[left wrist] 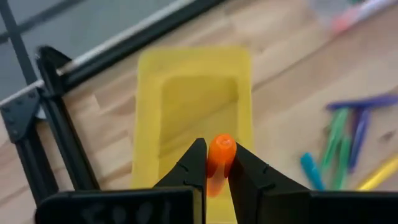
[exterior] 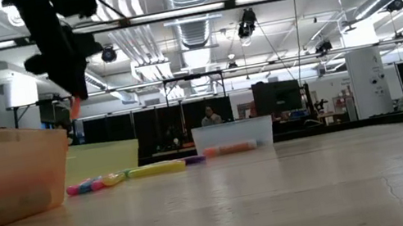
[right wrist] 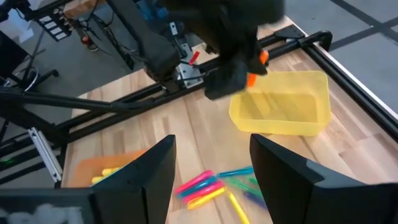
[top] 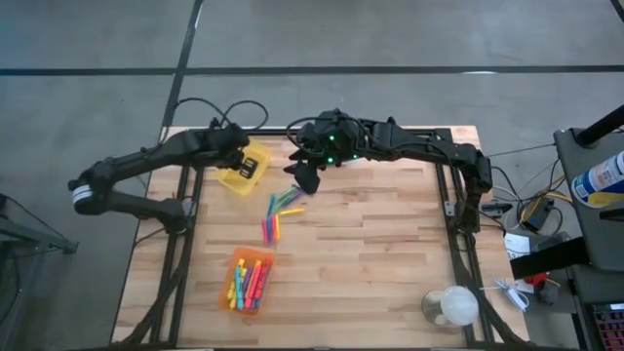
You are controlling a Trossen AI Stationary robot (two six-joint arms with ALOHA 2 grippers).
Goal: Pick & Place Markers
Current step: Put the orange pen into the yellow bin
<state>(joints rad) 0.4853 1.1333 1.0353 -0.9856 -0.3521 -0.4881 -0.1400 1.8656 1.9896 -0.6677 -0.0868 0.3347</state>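
Left gripper [left wrist: 213,169]: clamped on an orange marker [left wrist: 219,154], held above the yellow bin [left wrist: 194,93] near the table's far left corner; the marker's rounded tip sticks out past the fingertips.

Right gripper [right wrist: 211,163]: jaws part open and holding nothing, hovering near the middle of the far edge, just beyond the loose markers [top: 280,210].

Other markers: a loose scatter (pink, green, blue, yellow) lies on the wooden table [top: 390,253] between the two bins; several more sit in the orange bin [top: 250,283] toward the near edge.

Step, as I judge it: the orange marker is being carried across the yellow bin, which looks empty.

Risk, drop: the marker hangs near the bin's rim rather than plainly over its middle (the wrist view suggests this), so a release could clip the wall and roll out onto the table.

Risk, bin: it is light plastic; a low descent could nudge or tip it.

Risk, arms: the two grippers are close together, so a right-arm reach toward the scatter could brush the left arm.
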